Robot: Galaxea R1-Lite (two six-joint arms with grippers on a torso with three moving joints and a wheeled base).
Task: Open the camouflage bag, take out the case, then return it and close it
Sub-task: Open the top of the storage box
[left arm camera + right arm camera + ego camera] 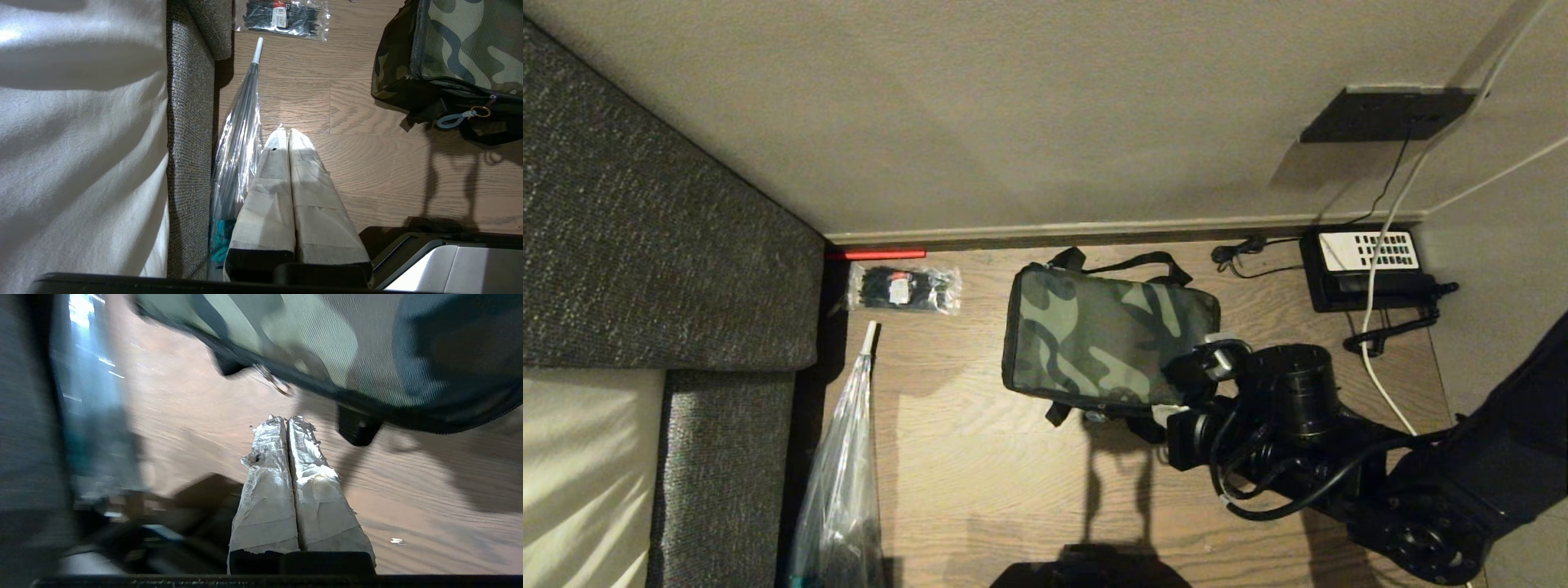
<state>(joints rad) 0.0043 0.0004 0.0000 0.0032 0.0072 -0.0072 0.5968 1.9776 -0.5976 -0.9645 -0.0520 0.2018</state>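
While your camouflage bag (1107, 339) lies zipped on the floor (980, 457) by the wall, right gripper (288, 420) at its near edge, jaws closed empty, left gripper (286, 132) parked, jaws closed.

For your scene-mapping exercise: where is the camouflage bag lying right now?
In the head view the camouflage bag lies zipped on the wooden floor near the wall, with the right claw at its near right corner.

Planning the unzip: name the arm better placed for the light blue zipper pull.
Right. Its end effector, shut, hangs beside the boxy camouflage fabric bag near the pull; the left end effector, shut, sits farther off by the folded clear umbrella.
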